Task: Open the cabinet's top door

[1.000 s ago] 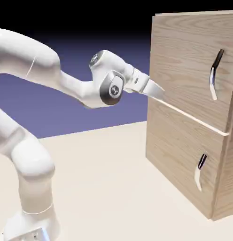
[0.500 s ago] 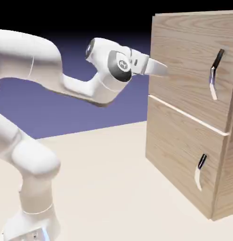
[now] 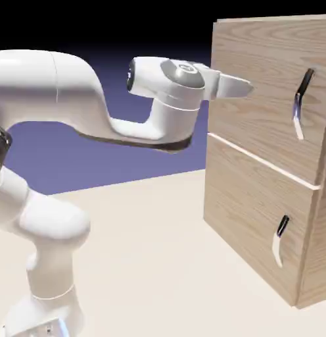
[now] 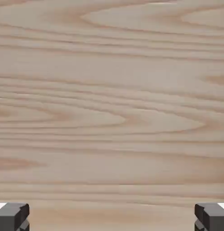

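Approach phase, you judge: gripper point(image 3: 251, 87) wide, holding nothing (door still closed); next, align it with the upper door's handle point(image 3: 299, 105).

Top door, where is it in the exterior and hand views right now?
Exterior view: top door at upper right, above the pale seam, behind the fingers.
Hand view: wood grain fills the picture behind the spread fingers; likely the same door, edges out of frame.
Shared landmark: the fingers, at the door's left part in exterior, bottom corners in hand view.
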### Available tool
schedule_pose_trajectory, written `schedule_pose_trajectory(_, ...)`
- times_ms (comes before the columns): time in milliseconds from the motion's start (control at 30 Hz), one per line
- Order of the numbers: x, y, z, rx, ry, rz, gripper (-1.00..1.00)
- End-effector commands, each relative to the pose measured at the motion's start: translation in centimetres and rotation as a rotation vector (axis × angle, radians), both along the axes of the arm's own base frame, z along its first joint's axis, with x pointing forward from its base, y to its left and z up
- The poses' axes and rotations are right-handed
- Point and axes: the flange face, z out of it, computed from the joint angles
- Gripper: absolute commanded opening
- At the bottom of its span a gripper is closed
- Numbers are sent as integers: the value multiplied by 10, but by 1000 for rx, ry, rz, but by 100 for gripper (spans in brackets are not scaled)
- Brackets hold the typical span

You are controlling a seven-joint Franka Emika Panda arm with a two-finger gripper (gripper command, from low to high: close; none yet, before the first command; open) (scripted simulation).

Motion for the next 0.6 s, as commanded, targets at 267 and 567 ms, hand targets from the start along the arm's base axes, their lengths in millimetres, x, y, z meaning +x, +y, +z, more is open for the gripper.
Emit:
schedule_pose_trajectory(267, 18, -46, -15, 20, -73, -15, 0)
schedule_pose_trajectory(567, 45, -99, -46, 31, -117, -32, 0)
